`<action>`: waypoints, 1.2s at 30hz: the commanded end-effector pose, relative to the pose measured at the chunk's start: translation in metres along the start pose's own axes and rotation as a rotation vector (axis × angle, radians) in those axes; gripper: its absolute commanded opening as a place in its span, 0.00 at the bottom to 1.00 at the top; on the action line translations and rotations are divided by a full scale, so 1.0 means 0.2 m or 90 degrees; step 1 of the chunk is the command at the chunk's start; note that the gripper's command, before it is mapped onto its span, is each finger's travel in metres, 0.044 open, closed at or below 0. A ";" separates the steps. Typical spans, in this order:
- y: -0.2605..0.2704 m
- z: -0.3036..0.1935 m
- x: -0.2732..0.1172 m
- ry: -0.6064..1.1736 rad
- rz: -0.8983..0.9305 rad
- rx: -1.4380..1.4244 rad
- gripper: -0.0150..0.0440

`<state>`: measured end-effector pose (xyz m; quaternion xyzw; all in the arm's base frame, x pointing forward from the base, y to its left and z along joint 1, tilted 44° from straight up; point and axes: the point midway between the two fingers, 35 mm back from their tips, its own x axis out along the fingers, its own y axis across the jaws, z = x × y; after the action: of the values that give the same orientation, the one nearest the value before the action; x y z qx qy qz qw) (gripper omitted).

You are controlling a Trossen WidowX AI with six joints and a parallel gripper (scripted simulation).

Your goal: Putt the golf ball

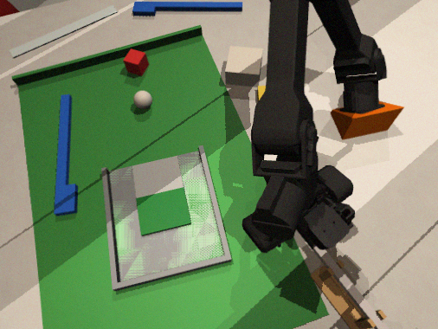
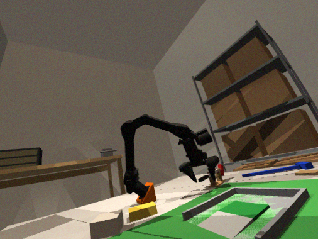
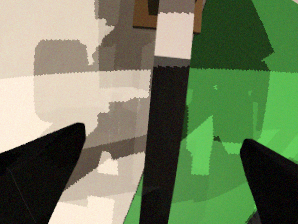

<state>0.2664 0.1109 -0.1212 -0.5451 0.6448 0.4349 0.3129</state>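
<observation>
The red putter's head (image 2: 221, 170) shows behind the wooden rack (image 1: 335, 294) (image 2: 215, 181) (image 3: 142, 20). Its dark handle (image 3: 167, 115) (image 2: 203, 178) sticks out of the rack. My gripper (image 1: 296, 235) (image 2: 204, 180) (image 3: 165, 139) is open and empty, pointing down, with the handle running lengthwise across the gap between its fingers in the wrist view. The exact height of the fingertips over the handle is hard to tell. The white golf ball (image 1: 143, 99) lies on the green mat (image 1: 86, 130). The grey ramp (image 1: 157, 173) (image 2: 221, 224) leads up to the raised green (image 1: 164, 212) (image 2: 245, 209).
A grey border (image 1: 173, 274) (image 2: 286, 214) surrounds the raised green on three sides. A red cube (image 1: 136, 61) sits behind the ball. One blue putter (image 1: 63, 151) lies on the mat, another (image 1: 199, 6) beyond it. A beige block (image 1: 243, 61) and yellow block (image 2: 142, 211) stand near the arm's orange base (image 1: 365, 121).
</observation>
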 end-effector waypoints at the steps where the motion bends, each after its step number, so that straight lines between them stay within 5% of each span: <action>1: 0.01 -0.02 0.04 0.006 0.004 -0.003 1.00; 11: 0.01 -0.03 0.08 0.007 0.004 -0.003 1.00; 26: 0.00 -0.02 0.07 0.002 0.002 0.000 0.33; 36: 0.00 -0.01 0.05 0.001 0.002 0.000 0.25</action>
<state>0.2623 0.1008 -0.1312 -0.5438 0.6472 0.4347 0.3106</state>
